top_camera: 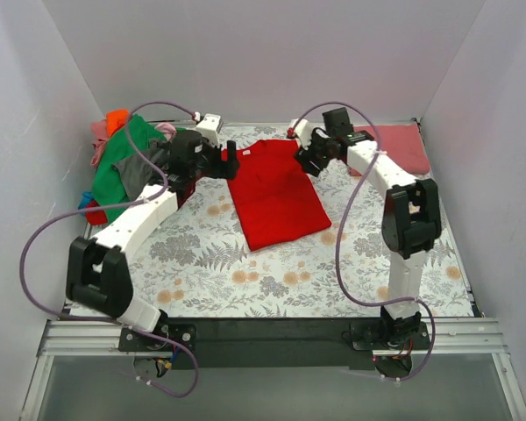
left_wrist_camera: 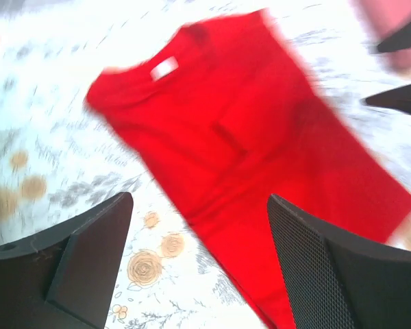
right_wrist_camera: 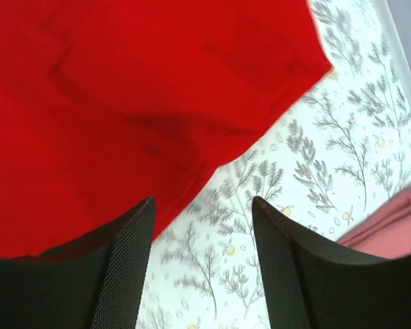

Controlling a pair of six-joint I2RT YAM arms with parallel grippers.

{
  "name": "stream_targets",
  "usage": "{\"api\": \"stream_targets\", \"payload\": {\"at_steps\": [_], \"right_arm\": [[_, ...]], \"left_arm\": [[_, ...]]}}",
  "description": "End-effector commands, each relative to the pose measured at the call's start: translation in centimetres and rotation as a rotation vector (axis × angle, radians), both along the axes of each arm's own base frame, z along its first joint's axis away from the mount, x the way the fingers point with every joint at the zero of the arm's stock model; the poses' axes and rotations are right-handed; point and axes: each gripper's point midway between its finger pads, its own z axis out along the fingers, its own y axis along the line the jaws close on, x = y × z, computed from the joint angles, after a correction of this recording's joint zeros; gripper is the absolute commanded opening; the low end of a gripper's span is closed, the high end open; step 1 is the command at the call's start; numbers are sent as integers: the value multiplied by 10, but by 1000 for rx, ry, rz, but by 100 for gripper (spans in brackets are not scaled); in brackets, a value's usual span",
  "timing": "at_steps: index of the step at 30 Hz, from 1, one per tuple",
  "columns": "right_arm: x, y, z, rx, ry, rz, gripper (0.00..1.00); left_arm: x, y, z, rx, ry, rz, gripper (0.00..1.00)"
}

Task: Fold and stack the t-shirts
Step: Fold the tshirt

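Observation:
A bright red t-shirt [top_camera: 276, 193] lies flat on the floral table cloth [top_camera: 272, 272], folded narrow, collar toward the back. My left gripper [top_camera: 231, 162] is open and empty, hovering at the shirt's back left corner; its wrist view shows the shirt [left_wrist_camera: 260, 137] with a white collar label. My right gripper [top_camera: 309, 160] is open and empty at the shirt's back right corner; its wrist view shows the shirt's edge [right_wrist_camera: 123, 103] above the cloth. A dull rose-red shirt [top_camera: 399, 147] lies folded at the back right. A heap of green, grey, pink and orange shirts [top_camera: 127, 162] sits at the back left.
White walls enclose the table on the left, back and right. The table's black front rail [top_camera: 272, 333] carries both arm bases. Purple cables loop over each arm. The rose-red shirt's edge shows in the right wrist view [right_wrist_camera: 390, 226].

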Motion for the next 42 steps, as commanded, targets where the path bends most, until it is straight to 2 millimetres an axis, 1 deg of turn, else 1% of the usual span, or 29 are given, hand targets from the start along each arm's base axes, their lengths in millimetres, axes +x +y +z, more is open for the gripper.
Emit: {"api": "stream_targets", "payload": {"at_steps": [1,2,3,4,5,6,7,8,11,12,13,14,15,17,18,19,20,22,24,26,30,31,33,34,37,40,42], "right_arm": [[-91,-10,13,101,123,390,66],[-112,-13,14,106,116,483,67],[-126,-21,7,73,116,538,69],[-151,-33,-22,21,136,621,69],[-160,-42,-21,-22,100,654,70],[-169,-47,-28,-49,88,687,70],[-177,-50,-35,-67,74,726,71],[-186,-54,-41,-77,72,756,71],[-190,-52,-43,-58,87,754,71],[-188,-51,-42,-51,85,748,71],[-187,-50,-41,-43,87,743,71],[-187,-47,-42,-23,104,733,71],[-185,-45,-40,-13,105,728,73],[-183,-43,-40,5,113,722,73],[-184,-42,-40,12,119,720,73],[-184,-41,-41,14,122,721,73],[-184,-41,-41,17,123,722,74],[-185,-42,-44,13,132,719,74],[-186,-43,-47,10,140,717,74],[-185,-44,-48,7,146,711,74],[-185,-43,-51,13,159,706,74],[-185,-43,-52,15,164,704,74],[-183,-43,-52,15,165,698,73],[-184,-43,-54,14,170,698,73],[-186,-45,-56,2,176,698,73],[-187,-48,-57,-10,173,699,73],[-187,-48,-57,-12,172,699,73]], "left_arm": [[-61,-25,46,-5,-113,-345,79],[-89,-31,18,9,-64,-429,79],[-111,-34,28,19,-123,-498,79],[-127,-38,21,68,-161,-574,79],[-161,-51,-11,104,-135,-687,79],[-179,-57,-7,130,-193,-751,79],[-194,-62,-19,176,-214,-823,79],[-220,-75,-36,202,-199,-905,79],[-241,-83,-63,265,-142,-961,78],[-242,-83,-71,280,-124,-963,78],[-243,-84,-82,297,-91,-968,77],[-240,-86,-85,312,-100,-960,77],[-235,-85,-91,339,-92,-941,76],[-222,-87,-101,379,-91,-902,76],[-218,-87,-104,395,-95,-894,74],[-209,-85,-105,420,-106,-856,74],[-205,-88,-104,419,-124,-847,74],[-197,-88,-108,441,-138,-821,73],[-193,-88,-109,453,-156,-814,73],[-187,-91,-105,454,-191,-805,73],[-180,-95,-104,470,-212,-803,73],[-179,-96,-110,484,-201,-812,73],[-176,-97,-116,502,-187,-814,71],[-176,-95,-128,521,-160,-822,70],[-178,-92,-141,539,-128,-830,68],[-179,-88,-150,558,-109,-825,66],[-176,-85,-154,576,-104,-810,63]]}}
